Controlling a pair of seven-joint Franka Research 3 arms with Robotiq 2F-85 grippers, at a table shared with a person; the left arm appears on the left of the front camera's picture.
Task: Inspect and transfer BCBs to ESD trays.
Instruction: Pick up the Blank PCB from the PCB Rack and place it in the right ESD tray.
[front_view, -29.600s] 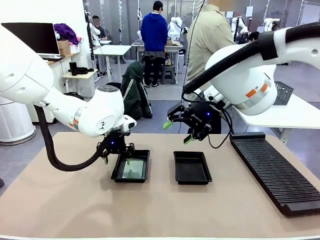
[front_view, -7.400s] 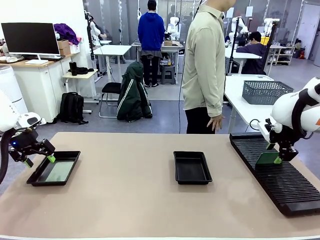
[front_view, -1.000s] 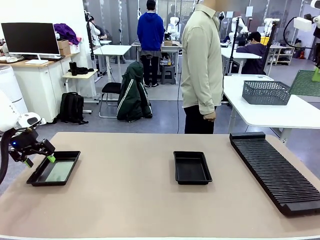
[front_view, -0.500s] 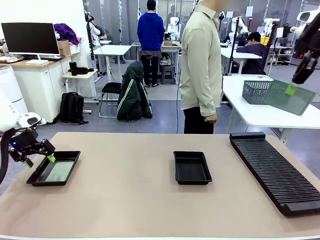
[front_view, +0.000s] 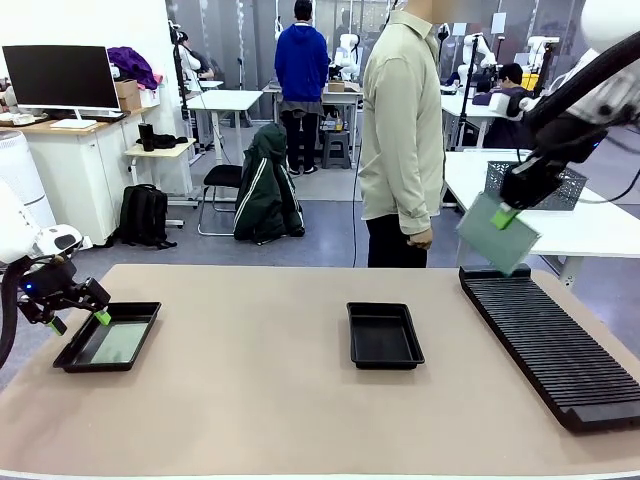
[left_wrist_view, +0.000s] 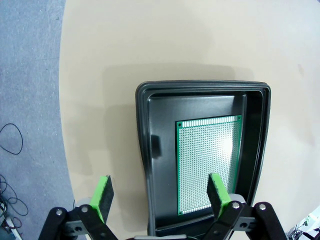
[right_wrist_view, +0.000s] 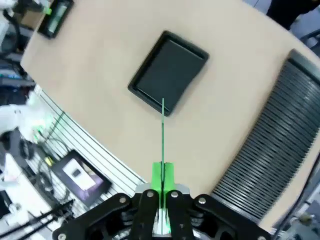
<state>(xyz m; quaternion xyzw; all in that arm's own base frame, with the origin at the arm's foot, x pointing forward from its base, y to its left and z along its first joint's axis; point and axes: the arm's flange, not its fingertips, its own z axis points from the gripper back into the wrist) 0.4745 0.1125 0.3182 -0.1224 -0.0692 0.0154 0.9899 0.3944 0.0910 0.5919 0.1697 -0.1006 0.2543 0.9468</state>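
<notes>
**A:** What could go wrong from here?

**B:** Far to the left of the empty tray, the left pincer hangs with its jaws spread wide over the other tray. That tray already has a board in it. I see little danger there unless the pincer drops, when one finger would likely meet the rim. Up and to the right of the empty tray, the right pincer is clamped on one edge of a second board, high above the counter. So narrow a hold may let the board swing or slip. A tilted descent could also catch the empty tray's rim, or the rack to its right.

**A:** What do the views add to each other?

**B:** The left wrist view shows the laid board's dotted grid, lying closer to one side wall. The right wrist view shows the held board edge-on as a thin line whose far end crosses the empty tray's near corner. The front view gives its tilt and height.
</notes>
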